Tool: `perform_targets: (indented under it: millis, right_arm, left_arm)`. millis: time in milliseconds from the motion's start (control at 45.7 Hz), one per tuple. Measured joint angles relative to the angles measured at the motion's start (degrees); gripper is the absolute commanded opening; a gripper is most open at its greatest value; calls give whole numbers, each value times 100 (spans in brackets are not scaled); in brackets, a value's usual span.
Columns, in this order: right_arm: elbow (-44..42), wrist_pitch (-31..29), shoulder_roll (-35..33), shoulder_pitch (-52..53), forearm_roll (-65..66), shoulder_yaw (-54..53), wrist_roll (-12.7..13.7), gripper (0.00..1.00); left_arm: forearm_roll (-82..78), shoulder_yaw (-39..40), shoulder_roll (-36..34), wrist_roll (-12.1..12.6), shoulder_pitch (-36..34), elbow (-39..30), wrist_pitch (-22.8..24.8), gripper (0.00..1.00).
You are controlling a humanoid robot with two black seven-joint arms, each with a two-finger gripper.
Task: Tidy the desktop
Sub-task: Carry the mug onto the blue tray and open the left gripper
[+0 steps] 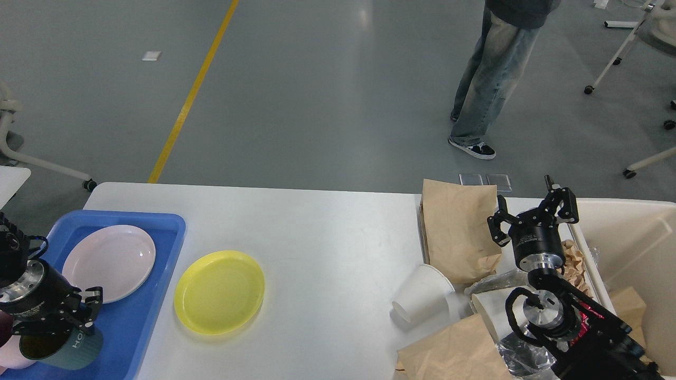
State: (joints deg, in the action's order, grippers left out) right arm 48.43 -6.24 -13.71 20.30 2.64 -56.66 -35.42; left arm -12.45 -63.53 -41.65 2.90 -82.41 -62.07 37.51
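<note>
Near left corner: my left gripper (79,311) sits low over the blue tray (158,295), fingers clamped on the handle of a dark green cup (63,348) with white lettering. The cup hangs tilted, mouth toward me. Just beyond it in the tray lies a pale pink plate (109,261), flat.

The desktop (327,232) runs the full width, white and smooth (glossy enough that light things will likely skid). A yellow plate (219,291) lies flat on it just right of the tray, apart from it. Judging by look: thin plastic, light, stiff, low lip. Best taken by pinching the rim at the near edge; a top-down grab would find nothing to close on.

Right side is clutter: a white paper cup (422,298) on its side, mouth facing near-left; brown paper bags (457,237) crumpled around it; clear film near the right arm. All soft, light, crushable. The cup wants a gentle pinch on the wall. The beige bin (628,248) stands at the far right.

My right gripper (533,214) is raised above the bags beside the bin, pointing away from me, jaws apart, holding nothing. The wrist is bent upward from the forearm below.
</note>
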Motion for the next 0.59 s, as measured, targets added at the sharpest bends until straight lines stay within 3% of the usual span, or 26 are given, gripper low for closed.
perform_targets:
  millis: [175,437,481,525,547,569,590]
  right_arm:
    - [0,0,0,0,0,0,0,100]
    - [0,0,1,0,0,-1,0,100]
    - [0,0,1,0,0,-1,0,100]
    - [0,0,1,0,0,-1,0,100]
    - [0,0,1,0,0,-1,0,100]
    - [0,0,1,0,0,-1,0,100]
    - [0,0,1,0,0,-1,0,100]
  left_arm:
    - [64,59,118,-33,131,2,-39,1]
    - [202,49,309,-27,336,35,-420,14]
    - [223,49,324,-27,343,37,-469,23]
    - [238,49,333,-28,349,37,-496,40]
    - [243,49,337,-27,352,37,-510,52]
    - [248,49,339,-28,353,37,-531,75]
    - [249,48,340,-29,352,37,-543,84]
